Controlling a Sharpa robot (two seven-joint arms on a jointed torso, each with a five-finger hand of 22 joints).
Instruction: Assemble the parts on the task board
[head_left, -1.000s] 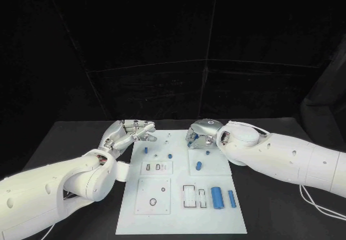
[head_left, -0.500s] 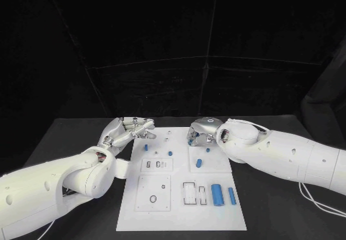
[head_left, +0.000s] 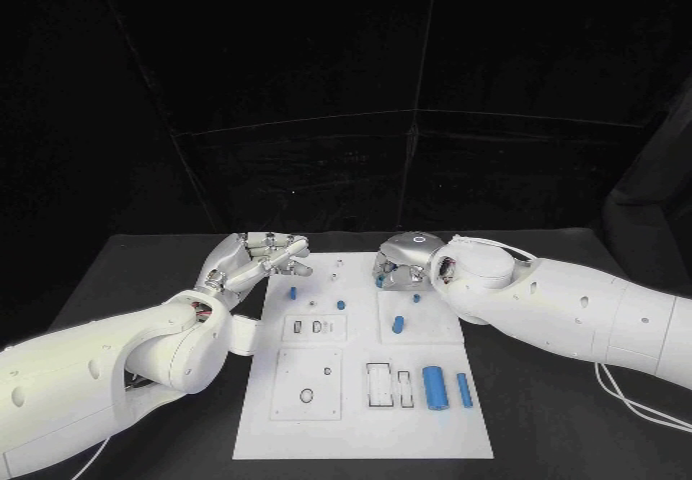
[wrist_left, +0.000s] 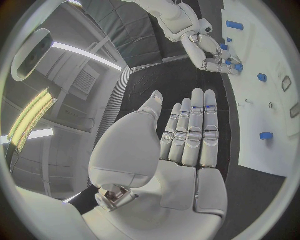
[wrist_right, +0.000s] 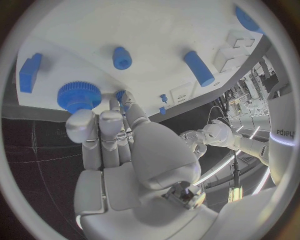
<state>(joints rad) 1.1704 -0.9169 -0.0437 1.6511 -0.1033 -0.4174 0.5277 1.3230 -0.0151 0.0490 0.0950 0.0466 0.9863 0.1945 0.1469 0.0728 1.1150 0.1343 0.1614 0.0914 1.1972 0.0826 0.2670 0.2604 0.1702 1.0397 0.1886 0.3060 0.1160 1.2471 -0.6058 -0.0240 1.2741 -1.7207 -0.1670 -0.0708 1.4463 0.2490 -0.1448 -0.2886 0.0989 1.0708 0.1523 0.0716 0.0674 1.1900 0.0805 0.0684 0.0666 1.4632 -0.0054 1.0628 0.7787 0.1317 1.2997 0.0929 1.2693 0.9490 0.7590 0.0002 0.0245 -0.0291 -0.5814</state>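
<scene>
The white task board (head_left: 361, 440) lies in the middle of the table. My right hand (head_left: 402, 266) is at the board's far right corner, and in the right wrist view its fingertips (wrist_right: 82, 119) and thumb close on a blue gear (wrist_right: 78, 95) standing there. My left hand (head_left: 260, 257) hovers over the board's far left corner with fingers straight and side by side (wrist_left: 190, 132), holding nothing. Small blue parts lie at the far end: a peg (head_left: 291, 294), another (head_left: 340, 304) and a short cylinder (head_left: 398, 324). Two larger blue cylinders (head_left: 433, 386) (head_left: 464, 390) lie near the front right.
Empty slots (head_left: 378, 385) and recesses (head_left: 307, 327) mark the board's middle and front. Black table (head_left: 144, 270) surrounds the board on all sides. In the right wrist view a blue knob (wrist_right: 122, 57), a blue cylinder (wrist_right: 199, 67) and a blue block (wrist_right: 28, 72) lie near the gear.
The whole picture has shifted a little. My left hand's fingers have not moved. The right hand stays at the board's far right corner.
</scene>
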